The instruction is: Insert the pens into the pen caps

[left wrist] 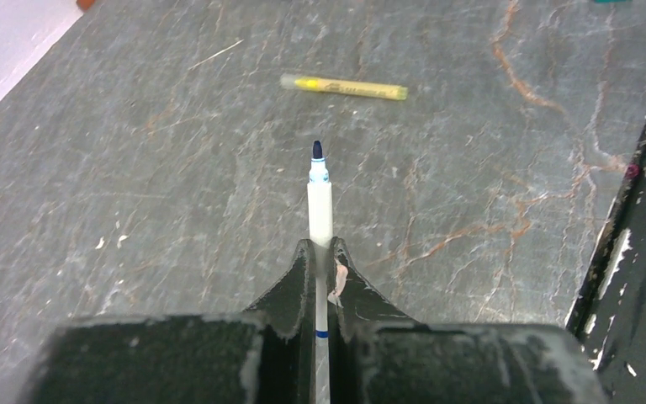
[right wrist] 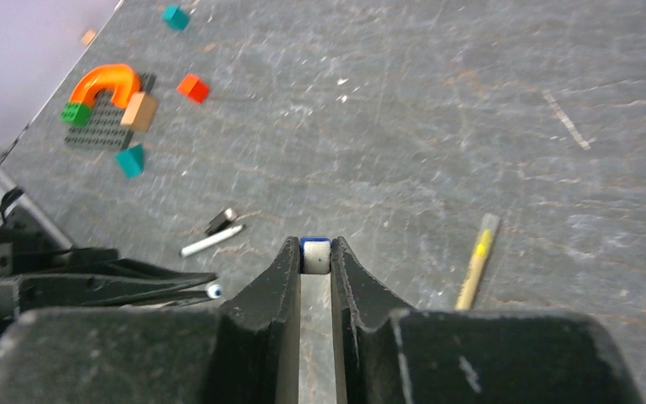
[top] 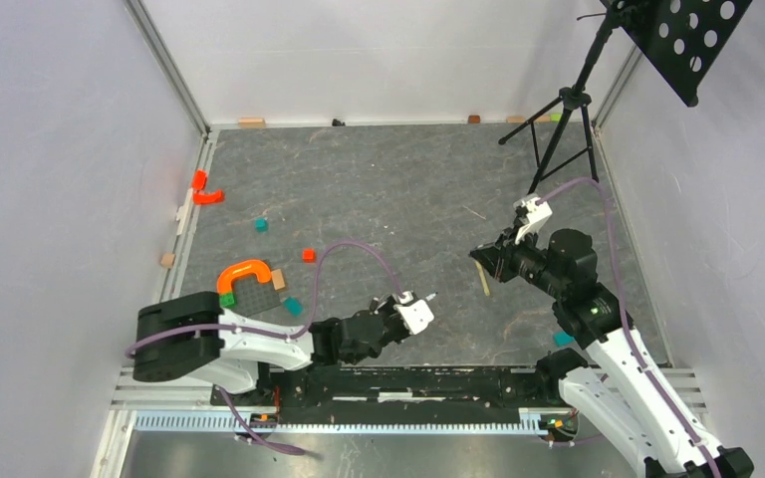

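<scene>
The only lettering in sight was a dark printed line along the yellow-olive plastic pen (left wrist: 343,86), too small to read in any view. That pen lay flat on the grey stone-patterned table (left wrist: 135,185). Short of it in the left wrist view, the left gripper (left wrist: 320,246) had its jaws pressed onto a white-barrelled pen with a dark blue tip (left wrist: 320,198). The tip pointed toward the yellow-olive pen but stayed well apart from it. The right gripper (right wrist: 315,244) pinched a short tube with a bright blue rim (right wrist: 315,255), held left of the yellow-olive pen in its own view. Only the right wrist camera showed a second white pen (right wrist: 211,241) and a small black cap (right wrist: 220,221) just beside it. Both lay on the table farther left of the yellow-olive pen. Overhead, neither could be made out.
</scene>
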Robot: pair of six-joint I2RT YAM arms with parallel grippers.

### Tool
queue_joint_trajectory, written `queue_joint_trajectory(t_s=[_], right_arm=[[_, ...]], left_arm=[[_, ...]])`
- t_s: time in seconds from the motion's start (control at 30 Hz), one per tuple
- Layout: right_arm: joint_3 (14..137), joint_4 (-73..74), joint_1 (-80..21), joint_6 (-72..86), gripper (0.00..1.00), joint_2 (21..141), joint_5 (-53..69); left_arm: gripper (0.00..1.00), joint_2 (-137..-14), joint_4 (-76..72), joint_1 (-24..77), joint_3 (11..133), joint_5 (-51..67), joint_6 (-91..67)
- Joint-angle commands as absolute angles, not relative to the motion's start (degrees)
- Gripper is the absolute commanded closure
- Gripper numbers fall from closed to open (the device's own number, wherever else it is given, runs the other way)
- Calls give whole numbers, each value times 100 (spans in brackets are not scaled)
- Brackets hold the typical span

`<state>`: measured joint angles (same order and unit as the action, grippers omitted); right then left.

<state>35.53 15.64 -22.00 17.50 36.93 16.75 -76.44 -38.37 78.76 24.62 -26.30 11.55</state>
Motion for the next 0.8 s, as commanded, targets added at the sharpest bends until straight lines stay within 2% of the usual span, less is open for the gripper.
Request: queue_joint_trajectory(t_s=[0.0,0.37,0.77], right_arm=[[3469,1918,-2190,1625,100,3822,2591],[2610,1578,-2189,2158,100,3384,2474],[2320,1473,-2185,2094,100,3446,2097]], left_arm=[[98,-8207,-6103,7800,2285,-2189,1437],[98,-10191,-8908,7571,2297,-1970,1097],[98,-10970,-8912,7498,2722,-1749,1064]])
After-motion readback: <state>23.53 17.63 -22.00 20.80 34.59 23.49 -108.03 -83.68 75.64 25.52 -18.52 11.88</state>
